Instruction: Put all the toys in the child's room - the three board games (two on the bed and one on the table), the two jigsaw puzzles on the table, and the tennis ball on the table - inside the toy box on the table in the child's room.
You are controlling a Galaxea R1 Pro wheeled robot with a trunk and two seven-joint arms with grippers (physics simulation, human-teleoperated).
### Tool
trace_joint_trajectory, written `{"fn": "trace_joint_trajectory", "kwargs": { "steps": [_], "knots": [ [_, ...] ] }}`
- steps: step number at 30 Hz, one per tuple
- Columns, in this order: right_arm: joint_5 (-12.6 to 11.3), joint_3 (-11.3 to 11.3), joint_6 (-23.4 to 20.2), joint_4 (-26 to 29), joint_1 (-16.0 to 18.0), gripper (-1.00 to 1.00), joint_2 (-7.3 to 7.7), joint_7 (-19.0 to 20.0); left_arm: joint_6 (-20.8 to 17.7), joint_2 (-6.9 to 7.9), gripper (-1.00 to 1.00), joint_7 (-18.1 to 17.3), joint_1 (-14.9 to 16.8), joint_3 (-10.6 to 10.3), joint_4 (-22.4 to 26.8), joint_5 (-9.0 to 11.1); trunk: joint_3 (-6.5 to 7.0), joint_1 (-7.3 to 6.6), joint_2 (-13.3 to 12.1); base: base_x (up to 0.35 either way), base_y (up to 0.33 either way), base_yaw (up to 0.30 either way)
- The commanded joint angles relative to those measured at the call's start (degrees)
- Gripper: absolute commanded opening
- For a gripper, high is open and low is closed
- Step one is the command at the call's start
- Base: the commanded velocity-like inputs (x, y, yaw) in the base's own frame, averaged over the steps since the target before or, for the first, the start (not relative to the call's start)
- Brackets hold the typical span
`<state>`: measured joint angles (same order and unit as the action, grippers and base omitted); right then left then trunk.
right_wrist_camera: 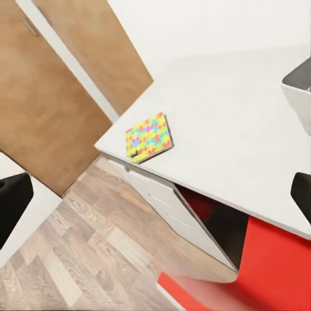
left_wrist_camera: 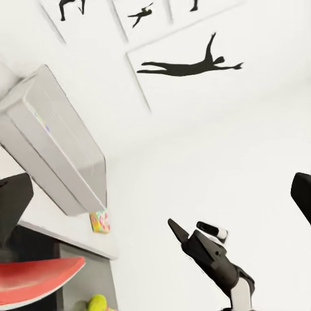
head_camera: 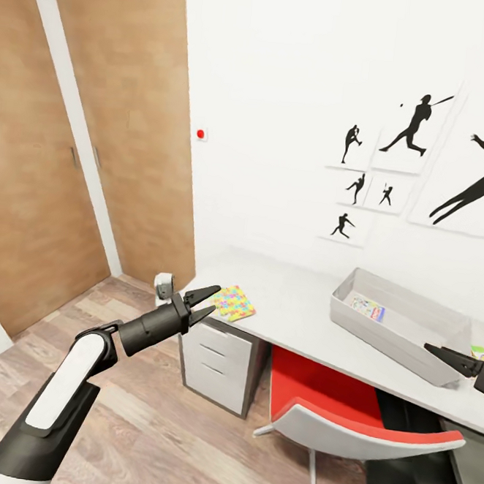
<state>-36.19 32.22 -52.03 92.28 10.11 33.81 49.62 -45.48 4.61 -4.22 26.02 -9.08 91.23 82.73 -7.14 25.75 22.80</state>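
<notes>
1. Left gripper (head_camera: pixel 203 305), black with pointed fingers, stands spread wide and empty, raised just short of the desk's near corner.
2. Right gripper (head_camera: pixel 453 359), also black, has its fingers parted with nothing between them; it hovers by the toy box's near end.
3. Flat square jigsaw puzzle box (head_camera: pixel 231 303), printed in multicoloured pieces, lies on the smooth white desk top (head_camera: pixel 295 305) close to the corner, nearest the left gripper.
4. Rectangular grey plastic toy box (head_camera: pixel 400 325) sits further along the desk, open-topped, with one printed flat box already inside (head_camera: pixel 368 307).
5. Judged step: approach to pick the puzzle. The next move calls for lowering the left fingers over its thin edge.
6. A small yellow-green ball (left_wrist_camera: pixel 97 302) lies below desk level near the red chair seat (head_camera: pixel 331 396).
</notes>
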Motion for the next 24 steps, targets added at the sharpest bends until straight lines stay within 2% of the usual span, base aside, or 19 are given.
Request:
{"fn": "trace_joint_trajectory", "kwargs": {
  "steps": [1, 3, 4, 5, 7, 8, 10, 11, 13, 14, 18, 24],
  "knots": [
    [0.01, 0.05, -0.26, 0.01, 0.04, 1.0, 0.05, 0.12, -0.09, 0.01, 1.0, -0.27, -0.22, -0.05, -0.13, -0.69, -0.12, 0.03, 0.12, 0.0, 0.0, 0.285],
    [0.03, -0.02, -0.26, 0.01, 0.13, 1.0, 0.14, -0.11, -0.07, -0.01, 1.0, -0.28, -1.97, -0.2, -0.39, -2.53, -0.12, 0.03, 0.12, 0.0, 0.0, 0.286],
    [0.04, -0.13, -0.26, 0.01, 0.28, 1.0, 0.13, -0.39, 0.0, -0.02, 1.0, -0.33, -3.91, -0.39, -0.57, -4.2, -0.11, 0.03, 0.12, 0.0, 0.0, 0.286],
    [0.04, -0.13, -0.26, 0.01, 0.28, 1.0, 0.13, -0.39, 0.0, -0.02, 1.0, -0.33, -3.91, -0.39, -0.57, -4.2, -0.11, 0.03, 0.12, 0.0, 0.0, 0.286],
    [0.03, -0.74, -0.27, 0.01, 0.64, 1.0, 0.05, -1.17, 0.9, -0.03, 1.0, -0.59, -8.06, -0.53, -1.32, -8.17, -0.11, 0.03, 0.12, 0.0, 0.0, 0.287],
    [0.03, -0.74, -0.27, 0.01, 0.64, 1.0, 0.05, -1.17, 0.9, -0.03, 1.0, -0.59, -8.06, -0.53, -1.32, -8.17, -0.11, 0.03, 0.12, 0.0, 0.0, 0.287],
    [0.05, -2.17, -0.27, 0.01, 1.06, 1.0, -0.03, -2.3, 3.33, 0.07, 1.0, -1.15, -11.53, -0.42, -2.69, -12.17, -0.09, 0.03, 0.12, 0.0, 0.0, 0.286],
    [0.05, -2.17, -0.27, 0.01, 1.06, 1.0, -0.03, -2.3, 3.33, 0.07, 1.0, -1.15, -11.53, -0.42, -2.69, -12.17, -0.08, 0.03, 0.12, 0.0, 0.0, 0.286],
    [0.05, -4.1, -0.27, 0.01, 1.5, 1.0, -0.07, -3.74, 6.78, 0.35, 1.0, -2.45, -14.01, -0.03, -3.84, -14.91, -0.04, 0.03, 0.12, 0.0, 0.0, 0.284],
    [0.05, -4.1, -0.27, 0.01, 1.5, 1.0, -0.07, -3.74, 6.78, 0.35, 1.0, -2.45, -14.01, -0.03, -3.84, -14.91, -0.02, 0.03, 0.12, 0.0, 0.0, 0.284],
    [0.06, -6.99, -0.25, 0.01, 2.02, 1.0, -0.21, -6.22, 12.51, 0.59, 1.0, -5.66, -17.08, 0.46, -5.45, -18.12, 0.09, 0.03, 0.12, 0.0, 0.0, 0.283],
    [0.07, -8.07, -0.18, 0.01, 2.19, 1.0, -0.34, -7.09, 14.91, 0.73, 1.0, -6.97, -18.41, 0.73, -6.95, -19.19, 0.24, 0.03, 0.12, 0.0, 0.0, 0.282]
  ]
}}
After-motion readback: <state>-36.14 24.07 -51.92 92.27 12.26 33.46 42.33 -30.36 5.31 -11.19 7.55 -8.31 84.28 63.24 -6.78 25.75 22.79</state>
